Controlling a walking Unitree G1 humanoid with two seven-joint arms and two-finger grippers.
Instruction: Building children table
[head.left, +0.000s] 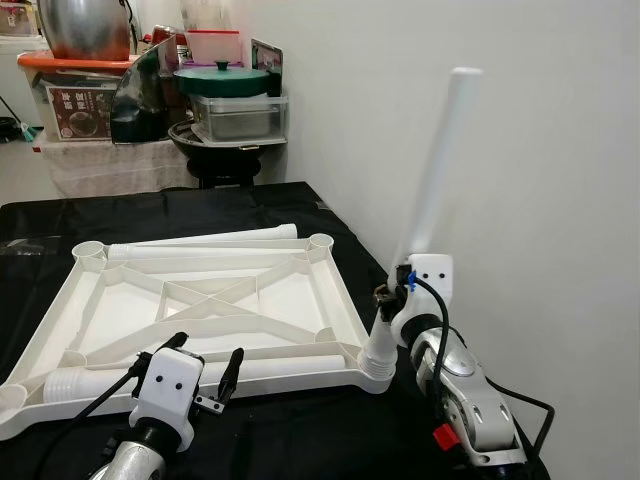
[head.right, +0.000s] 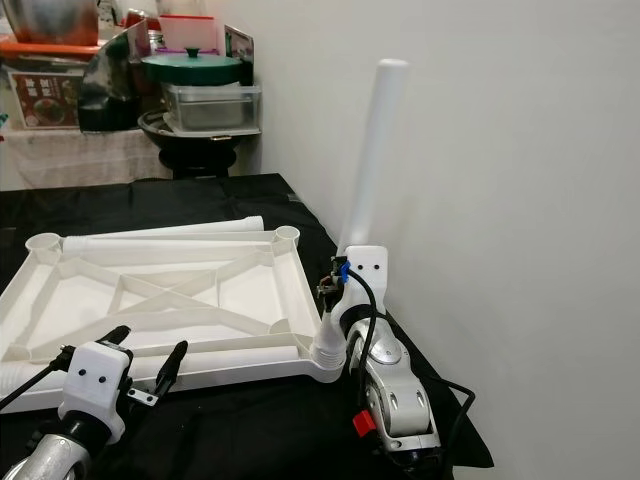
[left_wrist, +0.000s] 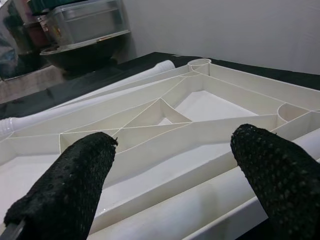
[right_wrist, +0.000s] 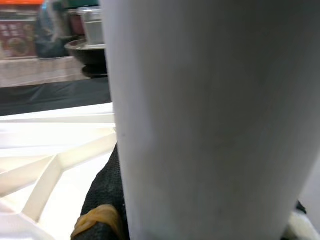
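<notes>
your left gripper (head.left: 207, 365) hangs released at the near edge of the upturned white tabletop (head.left: 200, 305) on the black desk (head.left: 250, 200), while your right gripper (head.left: 392, 292) is clenched around the upright white leg (head.left: 435, 170) standing in the near right corner socket (head.left: 378, 365).

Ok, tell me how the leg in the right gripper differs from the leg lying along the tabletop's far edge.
The held leg stands nearly upright, its foot in the near right corner socket; the far leg lies flat. The right gripper clamps the held leg; nothing holds the far leg. Both are white plastic tubes on the upturned tabletop.
</notes>
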